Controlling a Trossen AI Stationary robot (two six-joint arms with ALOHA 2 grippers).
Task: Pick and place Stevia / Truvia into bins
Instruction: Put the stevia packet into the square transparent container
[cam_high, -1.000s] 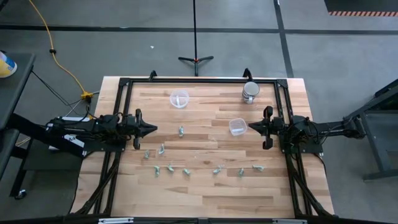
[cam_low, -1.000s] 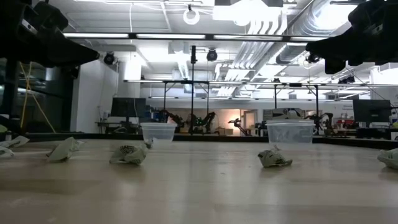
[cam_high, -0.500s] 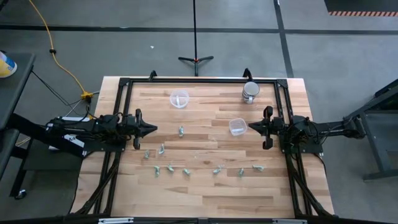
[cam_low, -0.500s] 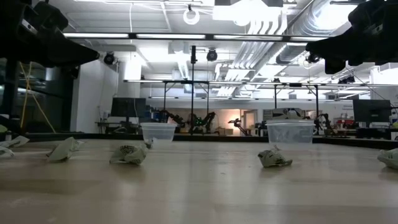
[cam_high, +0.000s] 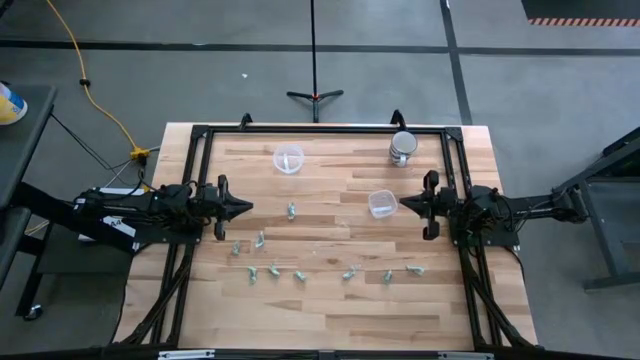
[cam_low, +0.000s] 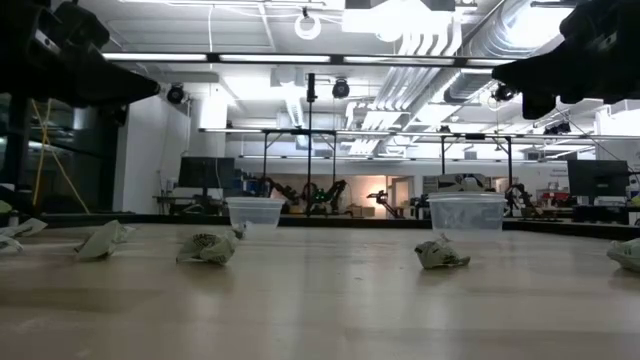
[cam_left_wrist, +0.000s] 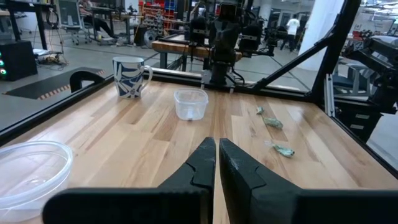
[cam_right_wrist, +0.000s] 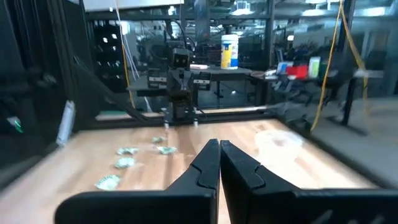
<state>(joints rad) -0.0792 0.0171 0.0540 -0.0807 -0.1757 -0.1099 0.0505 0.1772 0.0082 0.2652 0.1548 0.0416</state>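
- Small pale green-and-white paper sweetener packets (cam_high: 300, 275) lie crumpled and loose on the light wooden slatted table (cam_high: 330, 320), most in a ragged row toward the near edge, a few closer to the middle. I count about ten from above; none sits in a bin yet.
- Two low clear plastic cups serve as bins. The far cup (cam_high: 288, 159) stands well apart from the packets, toward the back edge. The near cup (cam_high: 381, 203) sits just beside the right gripper, which I read as a short carry for that arm.
- A blue-and-white mug with a handle (cam_high: 402, 148) stands near the back right corner. It is not a bin, so I leave it alone.
- Left gripper (cam_high: 243, 208) hangs at the table's left side, pointing inward, above the surface. In its wrist view the dark fingers (cam_left_wrist: 239, 177) are slightly apart with nothing between them.
- Right gripper (cam_high: 405, 204) hangs opposite, pointing inward, fingers (cam_right_wrist: 239, 165) closed and empty.
- Both arms face each other across the middle, clear of packets and cups. I judge this a parked pose with the task not begun.
- Next move, as I see it: spread one gripper's fingers and drop onto the nearest packet. The paper is thin and lies low, so a pinch may slip.
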